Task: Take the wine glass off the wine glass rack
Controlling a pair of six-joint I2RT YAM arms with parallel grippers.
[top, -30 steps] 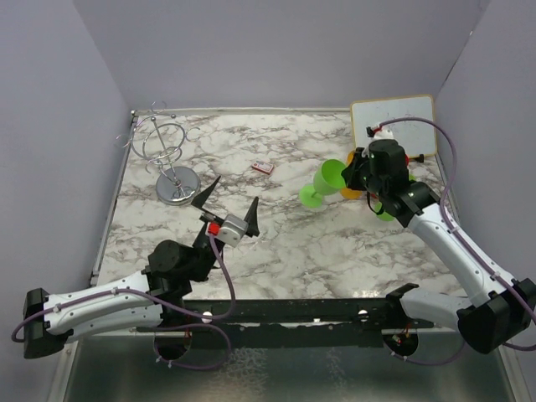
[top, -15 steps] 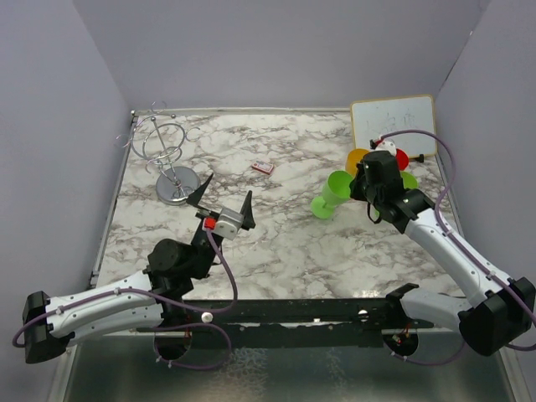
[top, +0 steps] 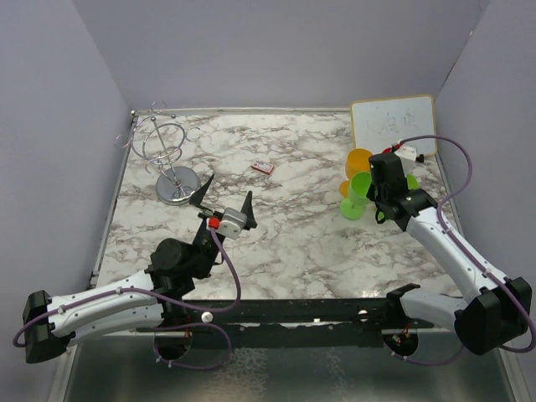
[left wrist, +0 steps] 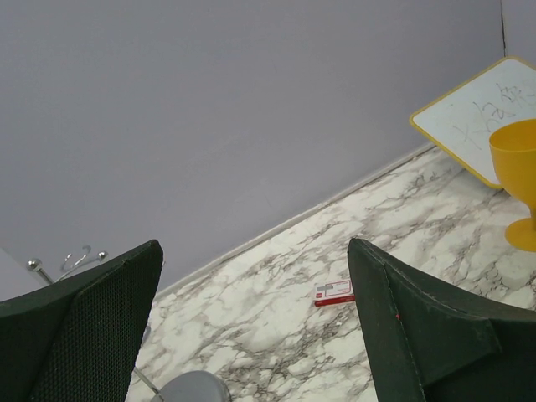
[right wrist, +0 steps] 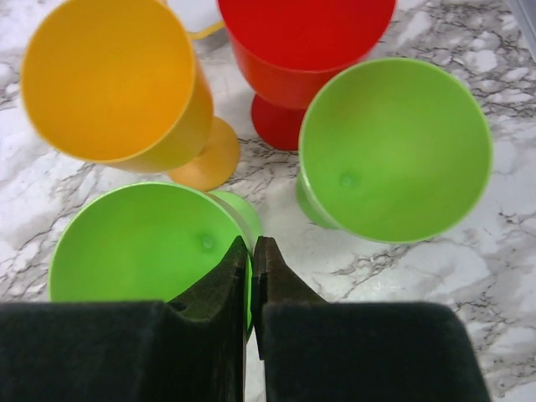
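The wine glass rack (top: 164, 149) is a silver wire stand on a round base at the far left, with no glass on it. Its base (left wrist: 193, 389) and wire tips show in the left wrist view. My right gripper (top: 371, 189) is shut on the rim of a green wine glass (top: 358, 194), one finger inside the bowl and one outside. In the right wrist view the gripper (right wrist: 251, 251) holds that glass (right wrist: 134, 243) mouth up, low over the table beside other glasses. My left gripper (top: 230, 186) is open and empty near the table's middle left, and also shows in its own view (left wrist: 251, 318).
An orange glass (right wrist: 113, 79), a red glass (right wrist: 306, 50) and a second green glass (right wrist: 394, 146) stand close around the held one. A white board (top: 394, 124) leans at the far right. A small red card (top: 263, 167) lies mid-table, also in the left wrist view (left wrist: 333, 292).
My right arm has carried the green glass to the right, from being held tilted above the table to mouth up among the other glasses. The left gripper has shifted slightly and stays open.
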